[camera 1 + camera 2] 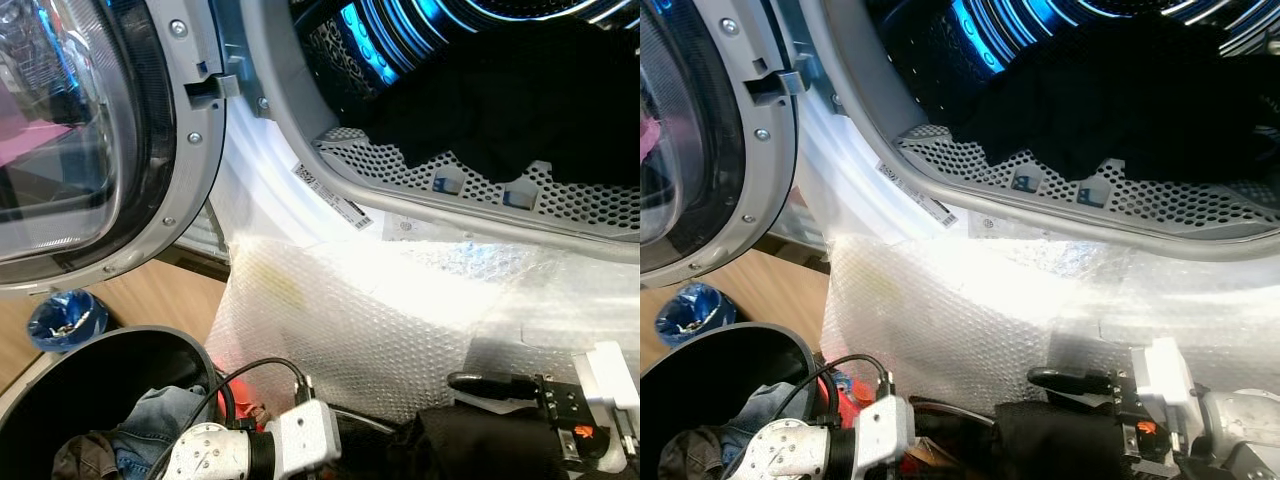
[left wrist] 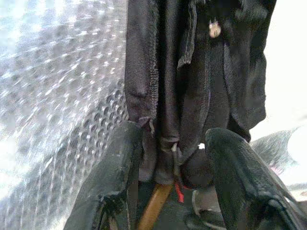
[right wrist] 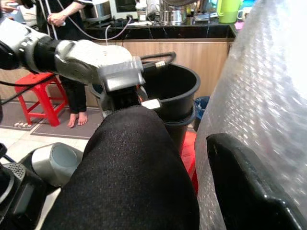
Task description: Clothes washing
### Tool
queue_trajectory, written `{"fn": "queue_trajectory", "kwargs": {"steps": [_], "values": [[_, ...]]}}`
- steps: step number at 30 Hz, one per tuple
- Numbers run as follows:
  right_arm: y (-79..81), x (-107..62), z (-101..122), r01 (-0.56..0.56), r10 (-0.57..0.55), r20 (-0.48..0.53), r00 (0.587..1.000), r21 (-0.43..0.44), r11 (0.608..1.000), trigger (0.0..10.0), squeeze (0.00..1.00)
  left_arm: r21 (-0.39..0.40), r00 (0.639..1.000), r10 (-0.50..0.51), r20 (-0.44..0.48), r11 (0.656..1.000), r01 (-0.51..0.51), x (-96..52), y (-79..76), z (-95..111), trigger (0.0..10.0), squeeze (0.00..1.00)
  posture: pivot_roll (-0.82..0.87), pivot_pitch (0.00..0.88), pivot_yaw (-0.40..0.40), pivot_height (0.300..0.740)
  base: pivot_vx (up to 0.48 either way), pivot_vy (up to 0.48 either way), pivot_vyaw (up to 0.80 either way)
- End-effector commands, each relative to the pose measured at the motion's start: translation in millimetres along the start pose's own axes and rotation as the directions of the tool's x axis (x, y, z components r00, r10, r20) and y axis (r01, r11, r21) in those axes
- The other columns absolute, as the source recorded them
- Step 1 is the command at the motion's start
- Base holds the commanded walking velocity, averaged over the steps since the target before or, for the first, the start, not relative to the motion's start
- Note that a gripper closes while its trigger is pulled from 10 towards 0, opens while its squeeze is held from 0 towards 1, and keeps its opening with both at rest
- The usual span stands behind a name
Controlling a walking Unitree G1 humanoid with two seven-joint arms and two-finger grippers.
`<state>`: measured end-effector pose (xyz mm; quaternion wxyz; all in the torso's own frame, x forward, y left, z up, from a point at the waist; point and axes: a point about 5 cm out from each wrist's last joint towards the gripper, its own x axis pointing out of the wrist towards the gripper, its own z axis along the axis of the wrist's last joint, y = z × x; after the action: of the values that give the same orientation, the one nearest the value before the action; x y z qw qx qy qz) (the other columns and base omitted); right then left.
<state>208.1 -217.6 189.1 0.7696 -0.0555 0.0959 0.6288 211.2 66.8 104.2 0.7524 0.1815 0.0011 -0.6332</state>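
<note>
Black clothing (image 1: 470, 445) is hanging bunched between the robot's two arms, low in front of the washing machine, just beside the bubble wrap (image 1: 350, 330) that covers the machine's front panel. The left gripper (image 2: 175, 158) is pinching a fold of this dark fabric, its two black fingers (image 2: 120, 172) closed onto the cloth from either side. The right gripper (image 1: 1080, 385) is sitting at the other end of the bundle; one finger is lying along the top of the fabric against the bubble wrap, and I cannot tell how far its fingers are parted or whether they are gripping.

Above, the round door (image 1: 90, 140) is standing wide open to the left, and more dark laundry (image 1: 520, 100) is already lying inside the blue-lit drum (image 1: 400, 40), resting over the perforated metal lip.

Down at the left, a black bucket (image 1: 60, 380) is holding jeans (image 1: 150, 420) and other clothes, and a blue bag (image 1: 65, 318) is sitting on the tiled floor beside it. In the right wrist view, a person (image 3: 72, 28) is standing barefoot by a red stool (image 3: 33, 93) near the kitchen counter.
</note>
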Motion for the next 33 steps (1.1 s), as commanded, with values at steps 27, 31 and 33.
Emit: {"fn": "queue_trajectory", "kwargs": {"steps": [27, 31, 33], "values": [[2.7, 12.8, 26, -0.060, 0.064, 0.045, 0.997, -0.093, 0.994, 10.0, 0.00, 0.153, 0.908, -0.240, 0.342, 0.968, 0.198, 91.5, -5.0, 52, 9.5, 0.00, -0.12, 0.046, -0.033, 0.740, 0.000, 0.000, 0.00], [-0.6, 11.1, 25, -0.035, 0.040, 0.054, 0.998, -0.092, 0.995, 10.0, 0.00, 0.144, 0.909, -0.227, 0.350, 0.972, 0.187, 91.0, -4.9, 51, 0.0, 0.00, -0.12, 0.037, -0.032, 0.740, 0.000, 0.000, 0.00], [-3.1, 10.4, 25, -0.022, 0.028, 0.058, 0.998, -0.089, 0.996, 10.0, 0.00, 0.116, 0.908, -0.203, 0.365, 0.978, 0.172, 88.2, -2.5, 51, 0.0, 0.00, -0.12, 0.034, -0.030, 0.740, 0.000, 0.000, 0.00]]}}
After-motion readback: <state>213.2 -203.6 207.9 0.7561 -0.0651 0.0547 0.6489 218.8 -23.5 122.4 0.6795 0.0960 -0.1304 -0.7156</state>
